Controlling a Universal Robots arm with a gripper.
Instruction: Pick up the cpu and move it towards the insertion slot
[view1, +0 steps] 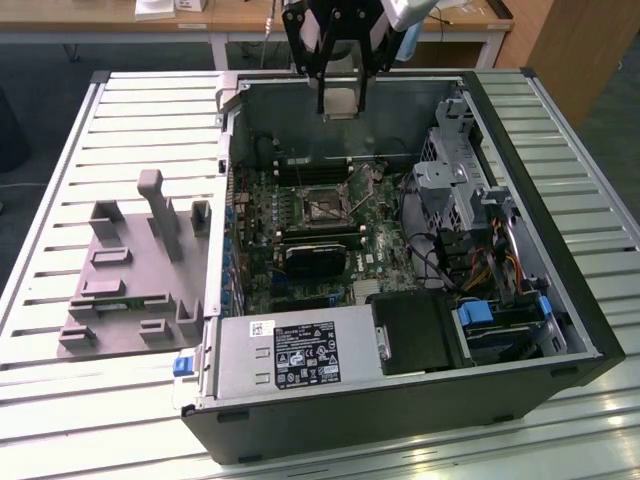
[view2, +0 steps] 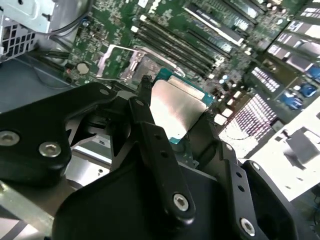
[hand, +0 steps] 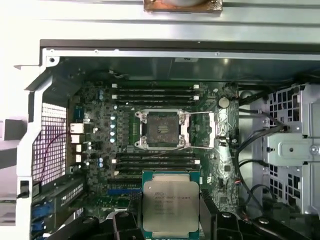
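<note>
My gripper (view1: 340, 98) hangs above the far edge of the open computer case, shut on the cpu (view1: 338, 101), a flat square chip with a silvery top. In both wrist views the cpu (hand: 171, 202) (view2: 176, 106) sits flat between the two black fingers (hand: 123, 221) of the gripper (hand: 171, 222) (view2: 177, 114). The insertion slot (view1: 322, 203) lies on the green motherboard inside the case, below and nearer than the chip in the exterior view. Its silver frame and dark centre (hand: 161, 129) (view2: 126, 64) are uncovered. The chip is well apart from the socket.
A black finned module (view1: 315, 255) lies just in front of the socket, and memory sticks (hand: 152, 92) run on both sides of it. A metal drive cage (view1: 450, 180) and cables fill the case's right. A grey plastic fixture (view1: 130, 270) stands on the slatted table at the left.
</note>
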